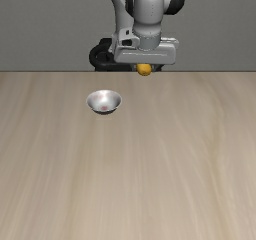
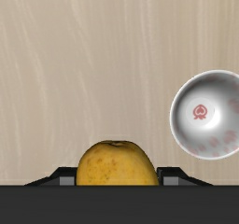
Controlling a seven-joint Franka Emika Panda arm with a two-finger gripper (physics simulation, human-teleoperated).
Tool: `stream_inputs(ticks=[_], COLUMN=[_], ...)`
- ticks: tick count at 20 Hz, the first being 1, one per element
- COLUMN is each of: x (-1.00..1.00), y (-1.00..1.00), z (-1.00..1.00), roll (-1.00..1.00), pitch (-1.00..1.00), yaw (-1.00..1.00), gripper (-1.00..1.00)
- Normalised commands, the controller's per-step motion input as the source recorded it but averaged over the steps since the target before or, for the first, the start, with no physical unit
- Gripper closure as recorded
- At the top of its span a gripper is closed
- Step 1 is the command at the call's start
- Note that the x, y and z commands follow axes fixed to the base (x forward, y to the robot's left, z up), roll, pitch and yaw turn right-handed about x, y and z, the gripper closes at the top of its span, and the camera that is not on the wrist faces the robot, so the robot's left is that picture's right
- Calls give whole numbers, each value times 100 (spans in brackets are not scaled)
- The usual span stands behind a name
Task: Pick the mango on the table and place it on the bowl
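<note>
A yellow-orange mango (image 1: 146,70) hangs under my hand, held above the wooden table (image 1: 150,174) near its far edge. My gripper (image 1: 146,66) is shut on the mango, with a finger on each side. In the wrist view the mango (image 2: 115,164) sits between the dark fingertips (image 2: 63,177) of the gripper (image 2: 116,179). The small silver bowl (image 1: 103,102) stands on the table toward the exterior view's left of the mango and a little nearer the front. In the wrist view the bowl (image 2: 207,114) is off to one side of the mango, with a red mark on its inside.
The robot's black base (image 1: 103,54) stands behind the table's far edge. A plain wood-grain surface (image 2: 84,69) stretches around the bowl and below the hand.
</note>
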Motion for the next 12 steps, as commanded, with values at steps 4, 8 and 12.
stream_inputs(ticks=[4,8,12], x=[0,0,50], y=[-100,-100,-50], z=[0,0,0], roll=[0,0,0], pitch=[0,0,0], yaw=[0,0,0], gripper=[100,100,100])
